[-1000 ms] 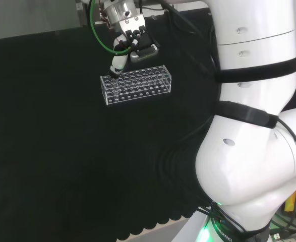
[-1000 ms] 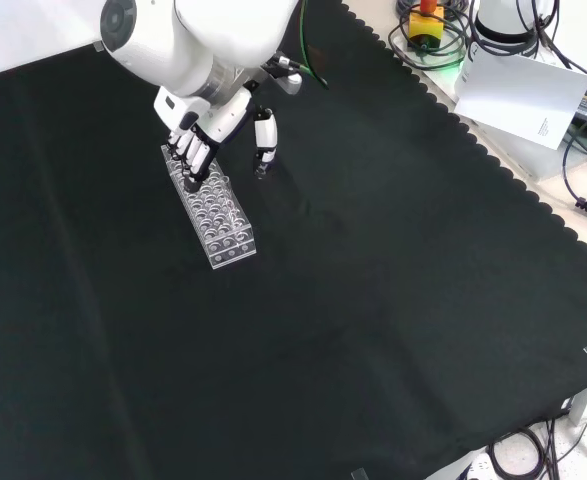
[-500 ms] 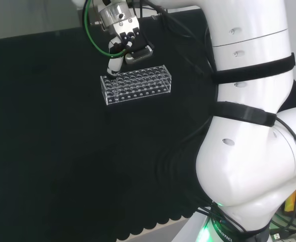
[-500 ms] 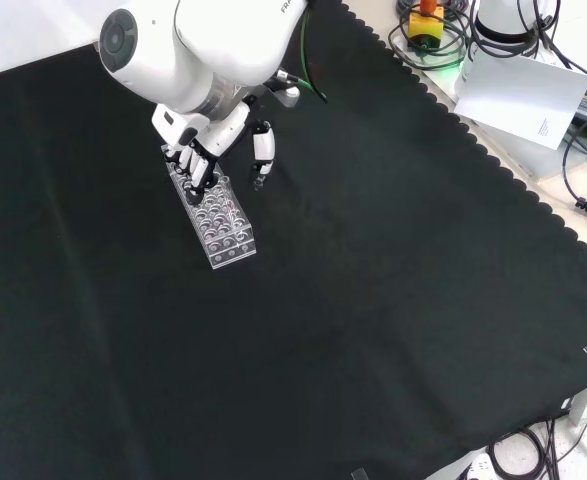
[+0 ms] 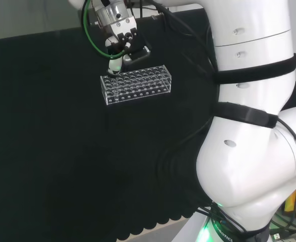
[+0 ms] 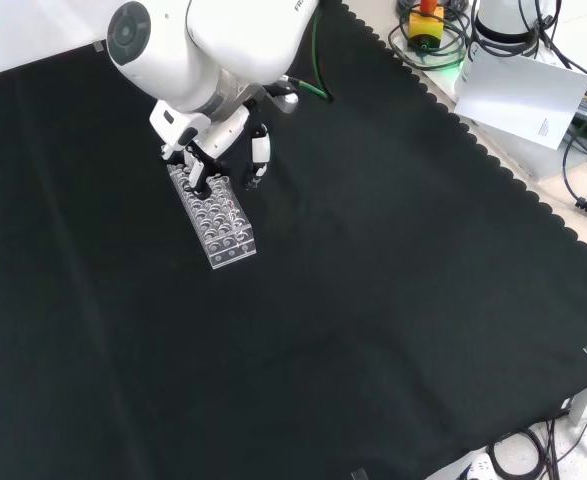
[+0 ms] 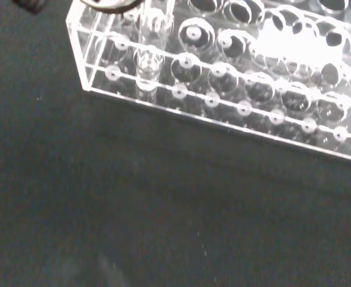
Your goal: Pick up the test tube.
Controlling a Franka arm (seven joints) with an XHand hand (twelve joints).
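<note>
**Robot hand at rack end, grip unclear**

Test tube (image 7: 149, 45), clear and faint, stands in an end hole of the rack (image 6: 216, 216). Robot hand (image 6: 205, 150) poised above that end, fingers pointing down; cannot tell whether they grip the tube.

The head view is looking over the arm (image 5: 248, 101) from behind; the front view is facing it from above; both are sharing the rack (image 5: 136, 84), which the wrist view is showing close.
</note>
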